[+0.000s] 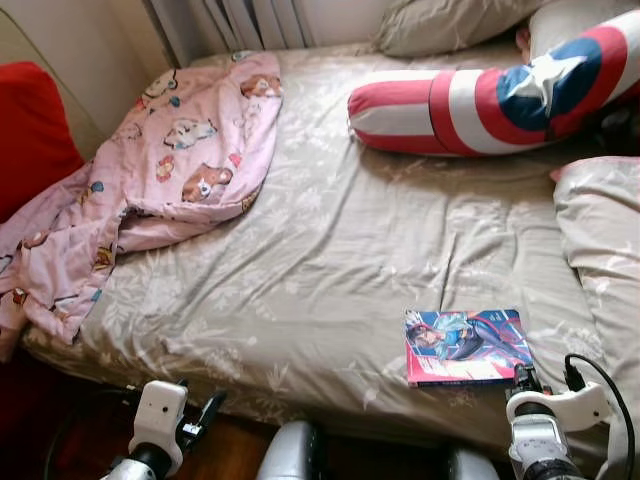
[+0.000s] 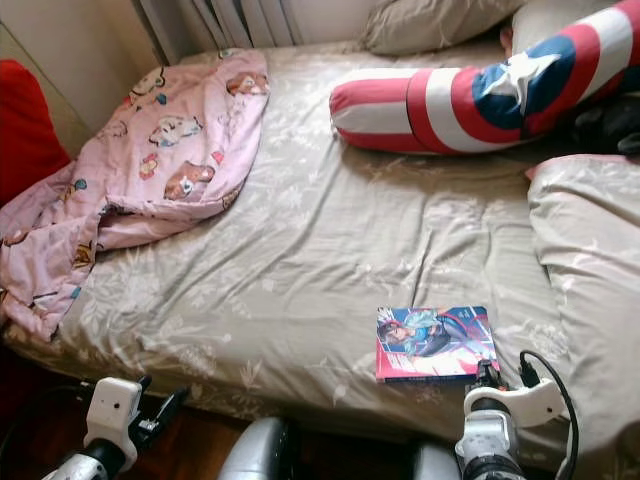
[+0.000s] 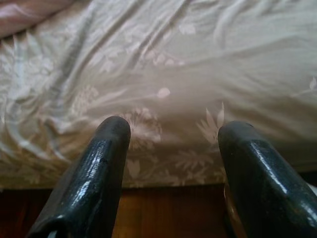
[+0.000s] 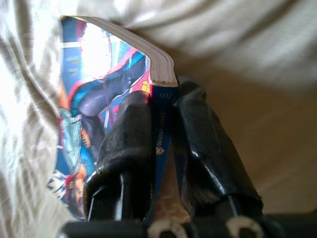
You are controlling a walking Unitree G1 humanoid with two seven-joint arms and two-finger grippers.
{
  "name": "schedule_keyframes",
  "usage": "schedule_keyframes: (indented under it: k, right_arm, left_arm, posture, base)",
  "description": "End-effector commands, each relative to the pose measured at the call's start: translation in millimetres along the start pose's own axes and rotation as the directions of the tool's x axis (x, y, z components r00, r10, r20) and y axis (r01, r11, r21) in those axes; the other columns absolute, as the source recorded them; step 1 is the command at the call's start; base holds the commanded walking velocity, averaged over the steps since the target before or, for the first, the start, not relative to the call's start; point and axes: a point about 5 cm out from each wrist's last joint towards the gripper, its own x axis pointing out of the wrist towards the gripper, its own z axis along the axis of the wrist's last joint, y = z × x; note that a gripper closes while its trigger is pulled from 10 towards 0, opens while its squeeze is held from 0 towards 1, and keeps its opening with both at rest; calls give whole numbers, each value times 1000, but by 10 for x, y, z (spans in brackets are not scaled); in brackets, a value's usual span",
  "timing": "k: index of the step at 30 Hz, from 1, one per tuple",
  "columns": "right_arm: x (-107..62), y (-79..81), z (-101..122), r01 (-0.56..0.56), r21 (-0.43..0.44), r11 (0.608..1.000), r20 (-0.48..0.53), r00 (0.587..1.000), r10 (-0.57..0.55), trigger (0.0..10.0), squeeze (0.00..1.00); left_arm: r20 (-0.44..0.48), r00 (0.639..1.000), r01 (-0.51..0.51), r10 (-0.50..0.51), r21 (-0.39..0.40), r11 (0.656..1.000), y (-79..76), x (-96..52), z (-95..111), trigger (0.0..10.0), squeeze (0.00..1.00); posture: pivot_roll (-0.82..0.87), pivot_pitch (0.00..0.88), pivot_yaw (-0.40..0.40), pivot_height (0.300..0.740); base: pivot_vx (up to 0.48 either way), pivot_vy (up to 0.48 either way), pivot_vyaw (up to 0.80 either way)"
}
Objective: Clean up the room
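One book pinched, and most of the room was yet to be tidied.

You had one bed (image 1: 330,250) before you, carrying one rumpled pink cartoon blanket (image 1: 170,170), one shield-print bolster (image 1: 490,95), two grey pillows (image 1: 440,22) at the head, and one comic book (image 1: 466,346) lying near the front edge. Your right gripper (image 4: 161,134) was pressed together on that book's spine corner; your left gripper (image 3: 171,148) hung spread and empty by the bed's edge. By my judgement, nothing was put away yet.
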Motion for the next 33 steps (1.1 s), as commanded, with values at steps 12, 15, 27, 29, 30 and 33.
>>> schedule_keyframes:
  k: [12,15,27,29,30,33]
  right_arm:
    - [-53,-109,-68,60,223,973,58,996,-75,10000,0]
    - [-38,-24,-106,15,266,964,59,998,-32,10000,0]
    - [22,159,-79,-45,188,981,38,999,38,10000,0]
    - [25,135,-42,-42,151,988,36,999,37,10000,0]
    - [24,127,-29,-46,142,989,39,998,41,10000,0]
    - [23,103,-6,-44,137,990,44,998,38,10000,0]
  left_arm:
    - [-61,997,39,-37,40,998,10,-124,9,10000,0]
    - [-69,997,35,-32,42,999,25,-139,10,10000,0]
    - [-87,996,24,-21,40,999,26,-160,16,10000,0]
    - [-86,996,27,-24,37,999,6,-141,17,10000,0]
    - [-86,996,29,-26,36,999,1,-135,16,10000,0]
    - [-87,996,37,-34,37,999,-13,-126,14,10000,0]
  posture:
    - [260,224,201,639]
    - [267,223,197,639]
    - [271,223,191,639]
    - [260,226,187,639]
    - [255,225,185,639]
    - [252,224,184,639]
  base:
    - [0,0,0]
    - [0,0,0]
    - [0,0,0]
    - [0,0,0]
    - [0,0,0]
    - [0,0,0]
